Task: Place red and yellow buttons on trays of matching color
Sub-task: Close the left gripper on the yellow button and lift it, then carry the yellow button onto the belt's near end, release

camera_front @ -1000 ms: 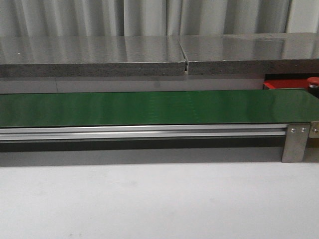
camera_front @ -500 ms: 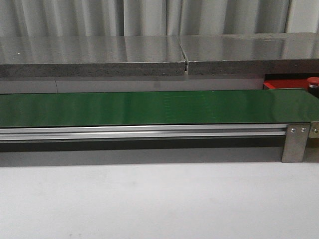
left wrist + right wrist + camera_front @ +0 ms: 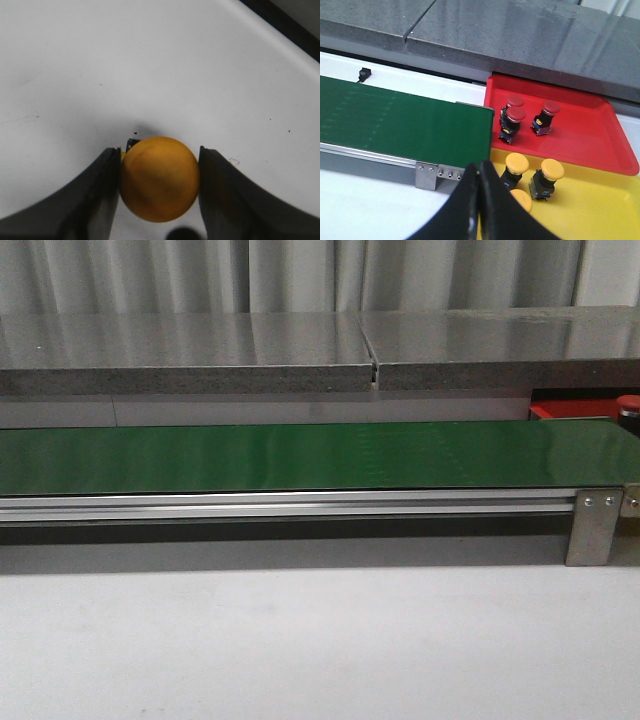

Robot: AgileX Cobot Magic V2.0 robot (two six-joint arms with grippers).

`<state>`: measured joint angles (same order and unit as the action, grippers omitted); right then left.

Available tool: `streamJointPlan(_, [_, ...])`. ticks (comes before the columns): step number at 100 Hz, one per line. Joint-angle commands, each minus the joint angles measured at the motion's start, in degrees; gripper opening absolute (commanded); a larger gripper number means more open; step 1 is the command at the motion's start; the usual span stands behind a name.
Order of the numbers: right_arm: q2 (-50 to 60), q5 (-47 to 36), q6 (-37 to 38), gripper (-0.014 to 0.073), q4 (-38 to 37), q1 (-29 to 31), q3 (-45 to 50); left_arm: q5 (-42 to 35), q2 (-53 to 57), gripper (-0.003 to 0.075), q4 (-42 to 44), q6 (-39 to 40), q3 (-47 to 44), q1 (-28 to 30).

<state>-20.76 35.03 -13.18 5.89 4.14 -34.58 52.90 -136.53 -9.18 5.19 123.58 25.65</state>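
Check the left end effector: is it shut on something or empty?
Shut on a yellow button: the left end effector has both fingers pressed against the cap's sides, above the white table.

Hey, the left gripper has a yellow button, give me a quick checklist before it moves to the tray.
1. Grip: the left gripper has both dark fingers against the round yellow-capped button: ok.
2. Button clear of the white table: cannot tell.
3. Matching flat yellow tray in place beside the bright red tray: ok.
4. Free space on the yellow tray: three yellow buttons sit near the green belt end, the rest is bare: ok.
5. Right gripper out of the way: it hangs shut near the yellow tray's edge: not ok.
6. Colours sorted so far: only red buttons on the red tray: ok.
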Motion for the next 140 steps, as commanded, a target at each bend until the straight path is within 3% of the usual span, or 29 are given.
streamJointPlan(1, [-0.25, -4.05, -0.4, -0.0067, 0.11, -0.05, -1.38, -2.29, 4.35, 0.0231, -0.96, 0.67, 2.1, -0.24])
streamJointPlan(45, [-0.25, -4.05, -0.4, -0.0067, 0.11, -0.05, -1.38, -2.29, 18.23, 0.0188, 0.02, -0.16, -1.89, -4.41])
streamJointPlan(94, [-0.25, -4.05, -0.4, -0.0067, 0.11, -0.05, -1.38, -14.0, 45.29, 0.0188, 0.87, -1.64, -35.86, -5.06])
streamJointPlan(140, [-0.25, -4.05, -0.4, -0.0067, 0.11, -0.05, -1.38, -14.5, 44.4, 0.0188, 0.01, -4.63, -45.83, -8.39])
